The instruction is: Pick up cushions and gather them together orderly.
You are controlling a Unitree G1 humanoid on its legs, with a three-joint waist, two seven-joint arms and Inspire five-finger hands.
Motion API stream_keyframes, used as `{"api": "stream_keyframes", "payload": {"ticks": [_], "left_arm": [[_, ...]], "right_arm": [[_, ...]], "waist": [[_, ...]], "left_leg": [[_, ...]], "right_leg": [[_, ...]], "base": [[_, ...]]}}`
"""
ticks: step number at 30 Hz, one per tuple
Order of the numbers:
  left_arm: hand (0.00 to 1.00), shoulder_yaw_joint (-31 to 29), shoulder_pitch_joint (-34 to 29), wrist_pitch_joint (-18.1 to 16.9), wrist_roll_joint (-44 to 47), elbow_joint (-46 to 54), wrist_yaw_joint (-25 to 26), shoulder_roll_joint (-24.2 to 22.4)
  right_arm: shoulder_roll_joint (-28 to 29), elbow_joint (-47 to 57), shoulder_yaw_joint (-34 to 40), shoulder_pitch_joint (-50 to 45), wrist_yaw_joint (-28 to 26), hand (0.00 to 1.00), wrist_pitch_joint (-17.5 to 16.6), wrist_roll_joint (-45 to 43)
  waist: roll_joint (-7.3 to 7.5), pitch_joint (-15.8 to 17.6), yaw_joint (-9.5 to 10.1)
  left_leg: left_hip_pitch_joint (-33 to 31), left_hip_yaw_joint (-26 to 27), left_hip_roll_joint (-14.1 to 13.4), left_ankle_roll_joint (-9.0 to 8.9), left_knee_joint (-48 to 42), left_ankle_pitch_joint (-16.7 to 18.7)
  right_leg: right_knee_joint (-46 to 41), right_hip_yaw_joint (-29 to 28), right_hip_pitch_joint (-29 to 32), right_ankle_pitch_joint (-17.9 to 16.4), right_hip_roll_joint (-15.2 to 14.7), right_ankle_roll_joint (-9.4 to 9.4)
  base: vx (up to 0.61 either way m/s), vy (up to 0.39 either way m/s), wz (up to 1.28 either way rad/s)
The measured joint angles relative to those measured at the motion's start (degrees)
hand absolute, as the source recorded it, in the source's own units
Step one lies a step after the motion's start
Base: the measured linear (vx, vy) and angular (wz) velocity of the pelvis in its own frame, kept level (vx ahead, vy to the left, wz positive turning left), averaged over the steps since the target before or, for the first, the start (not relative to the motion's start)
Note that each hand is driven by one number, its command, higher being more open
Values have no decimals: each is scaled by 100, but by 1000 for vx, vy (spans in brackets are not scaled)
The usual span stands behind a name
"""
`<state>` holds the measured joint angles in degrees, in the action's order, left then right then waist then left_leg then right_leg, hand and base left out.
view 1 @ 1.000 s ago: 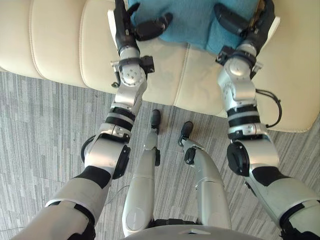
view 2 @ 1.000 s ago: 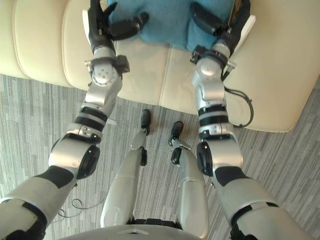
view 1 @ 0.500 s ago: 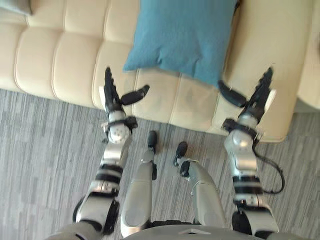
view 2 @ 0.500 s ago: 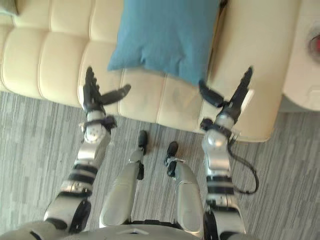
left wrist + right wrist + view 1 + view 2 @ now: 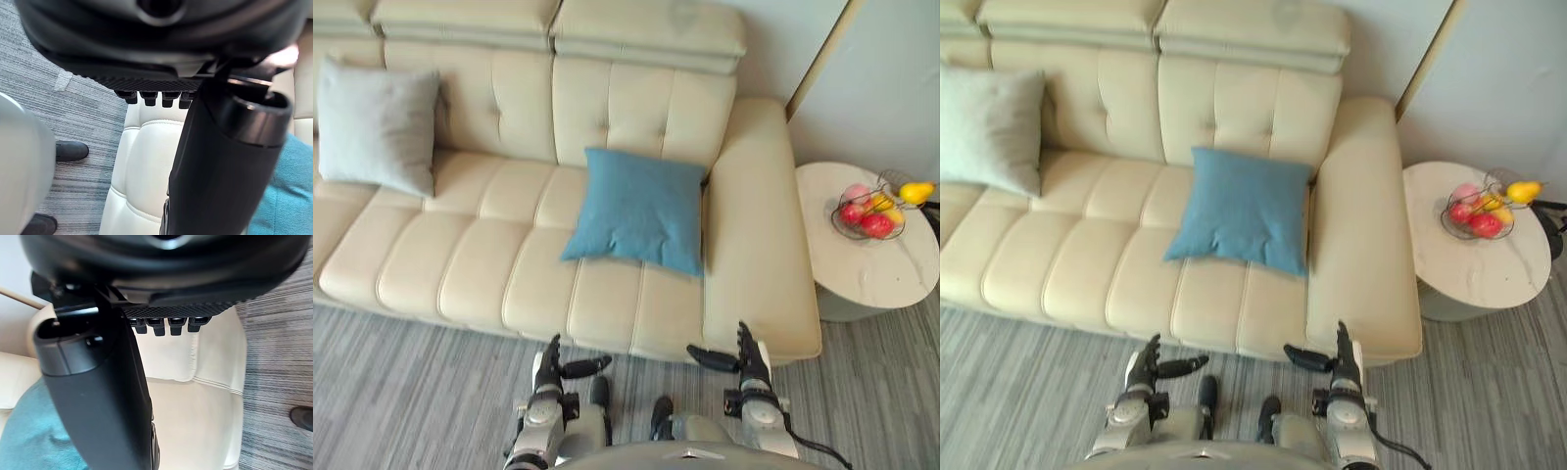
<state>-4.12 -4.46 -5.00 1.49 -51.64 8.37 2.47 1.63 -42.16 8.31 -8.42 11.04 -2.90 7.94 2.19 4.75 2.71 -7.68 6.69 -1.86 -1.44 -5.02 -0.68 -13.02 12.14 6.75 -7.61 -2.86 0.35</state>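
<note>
Cushions are two and well apart. A blue cushion [image 5: 636, 211] lies on the seat of the cream sofa [image 5: 489, 274], just beside the right armrest [image 5: 754, 235]. A grey cushion [image 5: 377, 122] is propped against the backrest at the left end.

Both are judged soft, light and floppy, with a fabric cover that should not slip. Sagging is expected if one is lifted by a single corner. A hold on opposite side edges with both hands is judged best, squeezing inward.

The left hand [image 5: 551, 370] and the right hand [image 5: 742, 364] are seen low, in front of the sofa's front edge. Fingers are straight on each, thumbs are spread to the side, and nothing is held.

Nothing lies between the hands and the blue cushion. The armrest may crowd the right hand at that cushion's right edge. A round side table [image 5: 871, 269] with a fruit basket [image 5: 867, 211] stands beyond the armrest and is judged clear of the work.
</note>
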Motion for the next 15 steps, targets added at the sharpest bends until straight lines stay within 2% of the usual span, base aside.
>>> {"api": "stream_keyframes", "payload": {"ticks": [3, 8, 12, 13, 14, 15], "left_arm": [[100, -215, -43, 6, -122, -217, -56, 8], [100, -386, -78, 7, -235, -386, -97, 20], [100, -381, -42, 8, -335, -384, -76, 40], [100, -406, 56, 14, -341, -380, -64, 15], [100, -402, 131, 18, -342, -379, -52, 15], [100, -402, 152, 18, -342, -374, -44, 16]], "right_arm": [[-2, -574, 233, -12, -54, 100, 23, 108], [-4, -890, 458, 46, -60, 100, 51, 103], [12, -994, 350, 254, -48, 100, 111, 98], [26, -1002, 280, 345, -49, 100, 125, 95], [48, -1001, 276, 380, -49, 100, 136, 94], [58, -999, 279, 379, -47, 100, 132, 93]], "waist": [[-32, -72, -2], [-42, -96, 1], [-69, -7, 14], [-98, 43, 16], [-125, 60, 19], [-113, 56, 15]], "left_leg": [[351, 141, -6, 2, 189, 4], [502, 470, -45, 39, 251, 33], [120, 789, -314, 159, -543, 412], [-37, 812, -423, 213, -744, 475], [-178, 757, -489, 227, -905, 498], [-240, 702, -493, 238, -976, 505]], "right_leg": [[187, -178, -277, 65, 44, 89], [366, -518, -339, 261, 112, 214], [194, -748, -137, 463, 215, 386], [-711, -418, 181, 172, 116, 176], [-1787, -190, 416, -76, -112, 186], [-2231, -173, 437, -167, -219, 266]], "base": [[44, 17, -31], [9, 42, -38], [-118, 55, -46], [-179, 10, -15], [-202, 3, -1], [-87, -15, 22]]}}
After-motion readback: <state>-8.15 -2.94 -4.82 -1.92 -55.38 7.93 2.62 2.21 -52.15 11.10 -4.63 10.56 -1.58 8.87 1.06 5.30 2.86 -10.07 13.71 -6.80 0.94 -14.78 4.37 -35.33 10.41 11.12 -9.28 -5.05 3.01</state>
